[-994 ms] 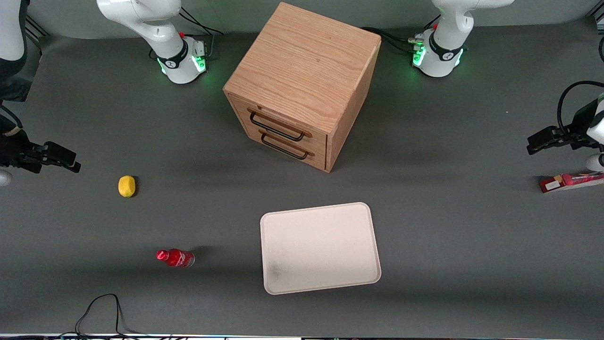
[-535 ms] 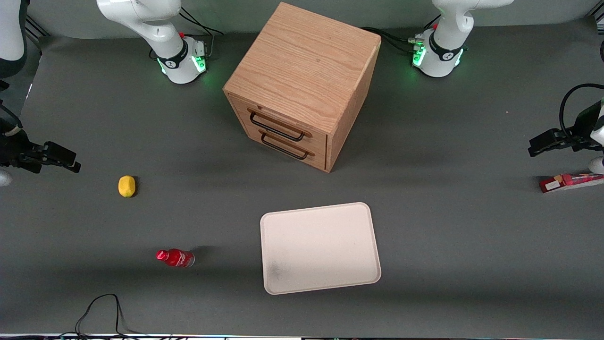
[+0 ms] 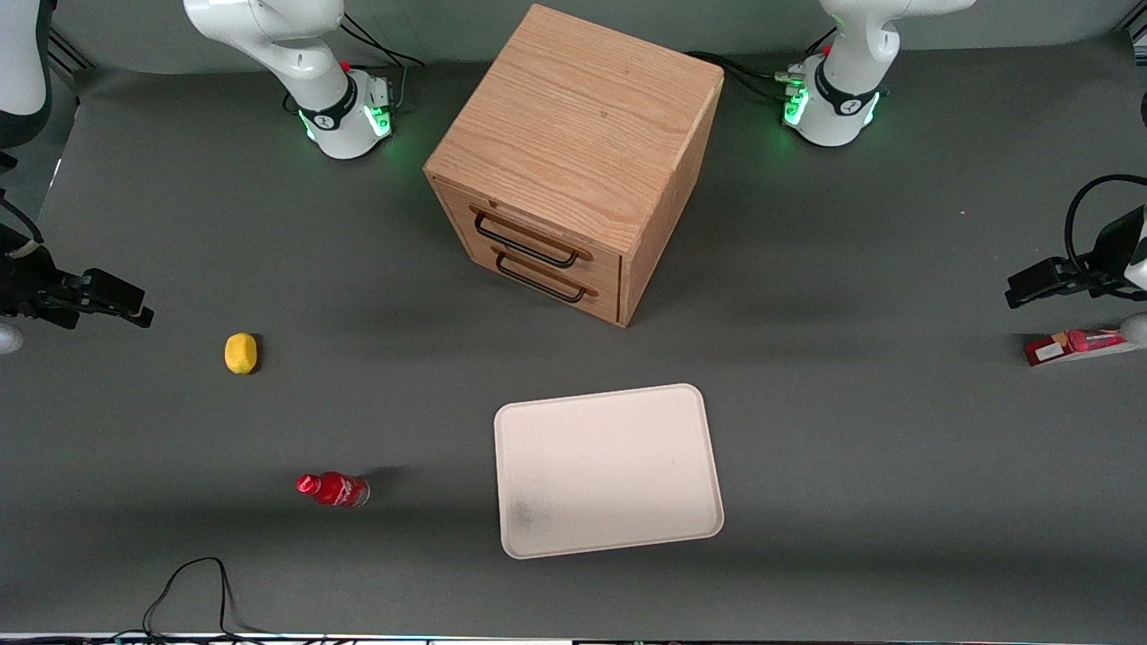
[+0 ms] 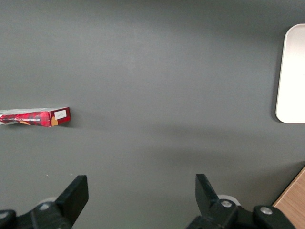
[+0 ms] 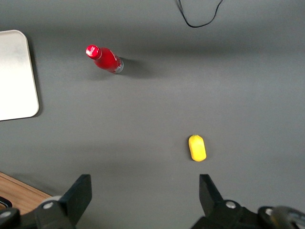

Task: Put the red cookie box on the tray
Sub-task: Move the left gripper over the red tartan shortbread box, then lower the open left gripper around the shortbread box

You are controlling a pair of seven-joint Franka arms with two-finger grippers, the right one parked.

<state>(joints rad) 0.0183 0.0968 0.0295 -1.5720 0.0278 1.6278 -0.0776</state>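
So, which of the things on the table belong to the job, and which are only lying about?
For the job:
- red cookie box, lying at the working arm's end of the table
- tray, nothing on it
- gripper, open, hanging above the table, not yet over the box

Only lying about:
- wooden drawer cabinet
- red bottle
- yellow lemon

light: even, overhead, moderately bright | shadows: soft beside cabinet point(image 3: 573, 161) | glare: none | focus: sharp
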